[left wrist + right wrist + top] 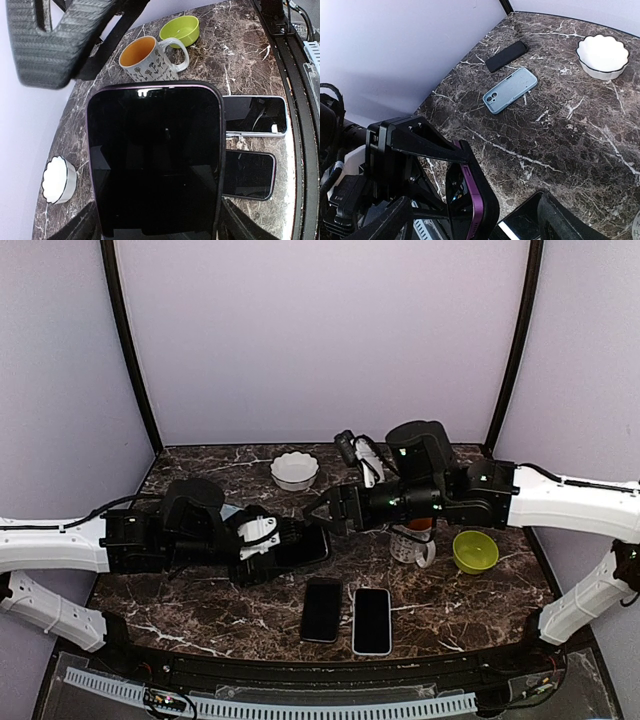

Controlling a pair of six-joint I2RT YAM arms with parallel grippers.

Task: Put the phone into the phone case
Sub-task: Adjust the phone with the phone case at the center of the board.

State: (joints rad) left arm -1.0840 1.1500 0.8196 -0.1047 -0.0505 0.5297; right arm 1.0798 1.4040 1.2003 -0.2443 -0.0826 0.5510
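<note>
Left tool (275,545) is clamped across the phone (155,160), held above the bench (200,610) inside its purple case (218,165). Right tool (322,515), jaws apart, hovers near one end. Risk: uneven pressing may pop a corner out.

A dark brown marble-patterned table (180,615) with white veining carries several things. A white scalloped ceramic bowl (294,471) sits near the far edge, around the middle. A lime-green round bowl (475,551) stands towards the right edge, with a white patterned mug with an orange inside (149,59) near it. Close to the near edge, two flat phones lie side by side, screens up: an all-black one (322,610) and a pale-blue-rimmed one (371,620).
</note>
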